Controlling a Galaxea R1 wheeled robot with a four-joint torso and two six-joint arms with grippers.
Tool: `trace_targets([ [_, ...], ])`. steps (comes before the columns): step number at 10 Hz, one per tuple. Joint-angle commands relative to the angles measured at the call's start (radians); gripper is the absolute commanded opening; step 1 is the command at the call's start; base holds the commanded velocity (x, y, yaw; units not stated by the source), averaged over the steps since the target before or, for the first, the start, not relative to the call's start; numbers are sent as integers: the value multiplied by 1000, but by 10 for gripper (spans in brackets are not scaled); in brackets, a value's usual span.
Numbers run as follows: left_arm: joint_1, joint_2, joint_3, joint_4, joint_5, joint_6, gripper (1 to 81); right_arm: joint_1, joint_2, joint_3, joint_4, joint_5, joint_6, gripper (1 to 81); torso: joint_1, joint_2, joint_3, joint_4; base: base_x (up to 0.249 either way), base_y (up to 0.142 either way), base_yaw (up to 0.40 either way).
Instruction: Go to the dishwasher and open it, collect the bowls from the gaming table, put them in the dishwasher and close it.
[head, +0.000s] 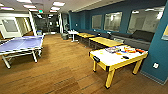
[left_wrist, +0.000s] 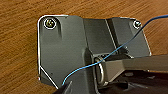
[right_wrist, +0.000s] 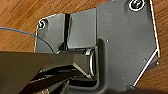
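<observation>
Wood-floored lounge (head: 62, 70): gaming table (head: 110, 60) carries small colourful items; cannot tell either pincer's state.

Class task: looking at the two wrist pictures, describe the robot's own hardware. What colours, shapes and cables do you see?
Each wrist carries a wide dark grey plate with round silver fittings at its corners, a white-edged rim, and a jointed bar. A thin blue cable runs across.

You get even, bright light from the ceiling panels (head: 58, 3); glare sits on the wall windows (head: 113, 21), everything looks soft, and edges bow outward.
</observation>
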Motion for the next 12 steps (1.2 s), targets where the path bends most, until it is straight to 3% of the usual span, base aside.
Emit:
trace_targets([
  [1, -39, -8, 4, 4, 49, 5, 811, 44, -2, 7, 1, -54, 2, 811, 0, 0, 0, 0, 0, 0, -400],
  [9, -39, -12, 4, -2, 48, 5, 811, 44, -1, 7, -8, -54, -2, 811, 0, 0, 0, 0, 0, 0, -397],
  [12, -39, -12, 4, -5, 49, 3, 811, 45, -1, 7, -8, -54, -4, 811, 0, 0, 0, 0, 0, 0, -259],
])
